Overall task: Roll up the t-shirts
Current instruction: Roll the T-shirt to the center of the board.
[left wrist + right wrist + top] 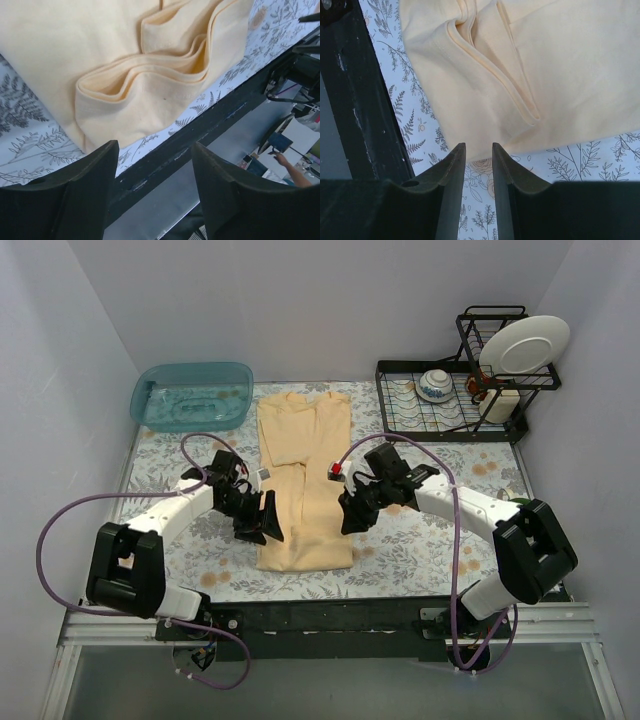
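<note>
One pale yellow t-shirt (pixel 305 475) lies folded lengthwise into a long strip down the middle of the floral tabletop (pixel 420 550), collar at the far end. My left gripper (pixel 268 525) hovers at the strip's near left corner, jaws wide open and empty. In the left wrist view (pixel 154 145) the layered hem of the t-shirt (pixel 100 50) lies just beyond the fingertips. My right gripper (pixel 352 515) is at the strip's near right edge. In the right wrist view (pixel 478 146) its jaws stand narrowly apart with nothing pinched, tips at the edge of the t-shirt (pixel 560 65).
A blue-green plastic basin (pixel 192 395) stands at the back left. A black wire dish rack (pixel 450 420) with a bowl (pixel 436 385) and a white plate (pixel 523 345) stands at the back right. The table's black front edge (pixel 200 135) runs close to the shirt's hem.
</note>
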Available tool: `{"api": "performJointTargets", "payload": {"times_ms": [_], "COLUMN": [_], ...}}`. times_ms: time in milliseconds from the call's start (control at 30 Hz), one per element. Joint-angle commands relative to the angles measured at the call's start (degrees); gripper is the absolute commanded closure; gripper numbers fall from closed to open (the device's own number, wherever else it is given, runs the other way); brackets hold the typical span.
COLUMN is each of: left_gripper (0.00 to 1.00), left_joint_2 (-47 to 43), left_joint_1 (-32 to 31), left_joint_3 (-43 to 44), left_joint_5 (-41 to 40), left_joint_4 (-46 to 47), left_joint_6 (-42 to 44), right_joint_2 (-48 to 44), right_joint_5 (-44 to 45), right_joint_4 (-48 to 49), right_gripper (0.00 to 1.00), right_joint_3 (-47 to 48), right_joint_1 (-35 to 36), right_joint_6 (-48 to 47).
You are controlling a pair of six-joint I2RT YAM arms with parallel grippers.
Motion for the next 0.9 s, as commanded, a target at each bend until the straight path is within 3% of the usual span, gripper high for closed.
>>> {"api": "performJointTargets", "payload": {"times_ms": [0,67,167,333,867], "left_gripper": [0.40,0.43,0.47,0.50,0.49], "left_joint_2": [2.12,6.06,14.38,20.06,18.30], "left_joint_1": [0.32,0.32,0.32,0.67,0.85], "left_joint_3": [5.81,10.38,18.35,20.51,13.21], "left_joint_5": [-1.80,-1.88,-1.01,1.10,4.01], "left_joint_4": [3.21,1.99,-5.90,-13.32,-12.61], "left_joint_6": [1.69,5.72,19.42,34.55,38.61], "right_joint_2": [0.00,0.36,1.23,3.61,11.87], "right_joint_5": [-0.66,0.57,0.14,-1.54,-4.09], "right_joint_4": [2.37,2.99,4.31,4.05,4.31], "right_gripper": [0.64,0.64,0.62,0.61,0.54], "right_joint_3": [0.74,0.65,0.48,1.09,2.58], "right_joint_1": [-0.11,-0.46,-2.39,-4.07,-4.86], "right_joint_6": [-1.28,-0.23,4.67,6.28,6.72]}}
